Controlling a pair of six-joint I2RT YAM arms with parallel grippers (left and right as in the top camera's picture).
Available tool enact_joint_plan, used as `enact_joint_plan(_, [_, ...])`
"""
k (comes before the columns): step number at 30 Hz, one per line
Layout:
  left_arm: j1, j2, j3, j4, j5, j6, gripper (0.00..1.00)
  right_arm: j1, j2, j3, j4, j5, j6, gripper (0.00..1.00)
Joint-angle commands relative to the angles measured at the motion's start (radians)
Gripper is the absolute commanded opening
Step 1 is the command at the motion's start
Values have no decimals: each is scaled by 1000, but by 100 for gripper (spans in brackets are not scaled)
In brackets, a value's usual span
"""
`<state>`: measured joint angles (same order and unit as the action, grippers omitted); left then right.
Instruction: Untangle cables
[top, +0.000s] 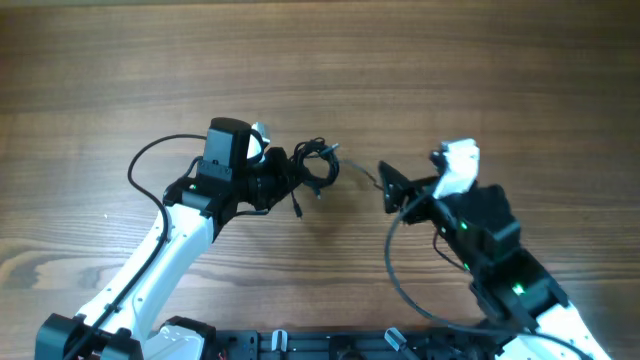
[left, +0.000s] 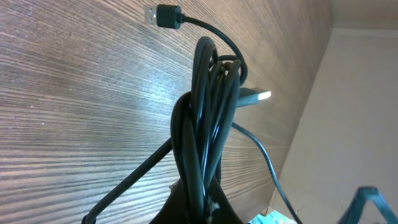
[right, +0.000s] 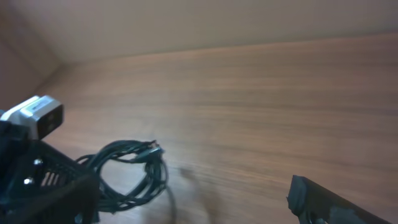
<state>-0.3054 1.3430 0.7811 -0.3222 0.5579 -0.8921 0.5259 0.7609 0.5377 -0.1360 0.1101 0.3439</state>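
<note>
A wood-grain table (top: 320, 60) fills the overhead view. The left arm (top: 160, 245) reaches in from the lower left and the right arm (top: 500, 240) from the lower right, their wrists angled toward each other near centre frame. The left gripper (top: 272, 178) is clamped on the cables (top: 315, 165), a tight black coil just left of centre. The right gripper (top: 395, 187) hovers near the coil on its right without touching it, and its fingers are wide apart. The step in hand appears to be freeing a first strand. That is best done by taking one loose end, either the USB plug (left: 165, 15) at the upper left of the left wrist view or the silver-tipped plug (left: 256, 96) at centre right. The end should be drawn away gently while the left grip holds firm.
</note>
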Motion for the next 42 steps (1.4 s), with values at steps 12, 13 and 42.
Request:
enact_joint_plan(12, [6,-1,8,43,165,158,4,-2,80,5,-111,2,349,100])
enact_joint_plan(13, [6,-1,8,40,169,169,4,-2,98,5,-108,-13,356,100])
enact_joint_plan(42, [79,-1,8,71,96,-177,4,93,589,-20,240,-599,157,86])
